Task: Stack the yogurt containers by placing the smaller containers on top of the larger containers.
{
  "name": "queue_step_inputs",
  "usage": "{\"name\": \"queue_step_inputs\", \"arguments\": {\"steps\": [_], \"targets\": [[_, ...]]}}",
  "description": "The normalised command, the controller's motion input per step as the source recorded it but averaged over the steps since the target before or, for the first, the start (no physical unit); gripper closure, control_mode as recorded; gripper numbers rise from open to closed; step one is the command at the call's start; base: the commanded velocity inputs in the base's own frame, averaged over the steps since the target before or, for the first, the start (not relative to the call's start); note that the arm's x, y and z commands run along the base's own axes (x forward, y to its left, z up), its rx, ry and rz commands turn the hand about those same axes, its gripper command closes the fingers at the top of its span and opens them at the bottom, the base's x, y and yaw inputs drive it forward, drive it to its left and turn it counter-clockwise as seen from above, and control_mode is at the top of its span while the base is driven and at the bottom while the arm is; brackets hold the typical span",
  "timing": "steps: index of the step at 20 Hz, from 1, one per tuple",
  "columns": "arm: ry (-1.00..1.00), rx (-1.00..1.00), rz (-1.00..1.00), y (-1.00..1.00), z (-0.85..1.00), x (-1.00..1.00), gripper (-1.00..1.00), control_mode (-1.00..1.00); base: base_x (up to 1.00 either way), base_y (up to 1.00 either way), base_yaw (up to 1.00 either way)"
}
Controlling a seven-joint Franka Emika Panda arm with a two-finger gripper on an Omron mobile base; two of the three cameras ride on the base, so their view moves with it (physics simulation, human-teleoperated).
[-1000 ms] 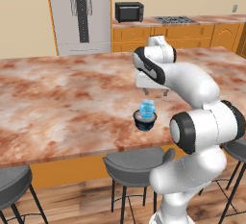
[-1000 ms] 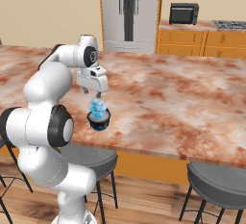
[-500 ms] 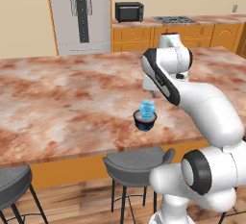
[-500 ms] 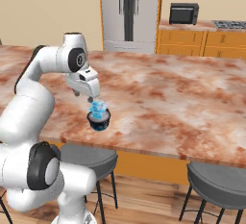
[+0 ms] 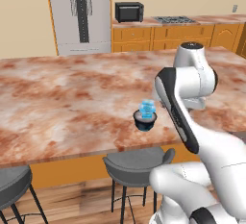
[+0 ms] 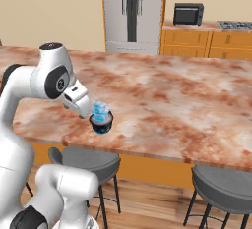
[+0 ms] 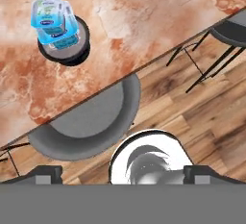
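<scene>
Light-blue cups (image 7: pixel 54 20) sit stacked on dark cup (image 7: pixel 72 50), up-left of end effector (image 7: pixel 123 174); jaws wide open, empty, off the bench (image 7: pixel 144 11) edge.

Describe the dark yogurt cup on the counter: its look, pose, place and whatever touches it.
The dark cup is a round, navy-black container that narrows toward its base and has a greyish top rim. It stands upright on the marbled counter, close to the near edge and above a grey stool. Light-blue containers with white printed tops sit stacked on it, slightly askew, covering most of its lid. Nothing else touches it.
</scene>
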Motion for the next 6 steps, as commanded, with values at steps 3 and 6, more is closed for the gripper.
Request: {"name": "queue_step_inputs", "arguments": {"steps": [3, 6], "targets": [[-0.3, 0.0, 0.0, -0.03, 0.1, -0.67, -1.0, -1.0, 0.0, 0.0, 0.0], [-0.35, 0.0, 0.0, -0.04, 0.02, -0.57, -1.0, -1.0, 0.0, 0.0, 0.0]]}}
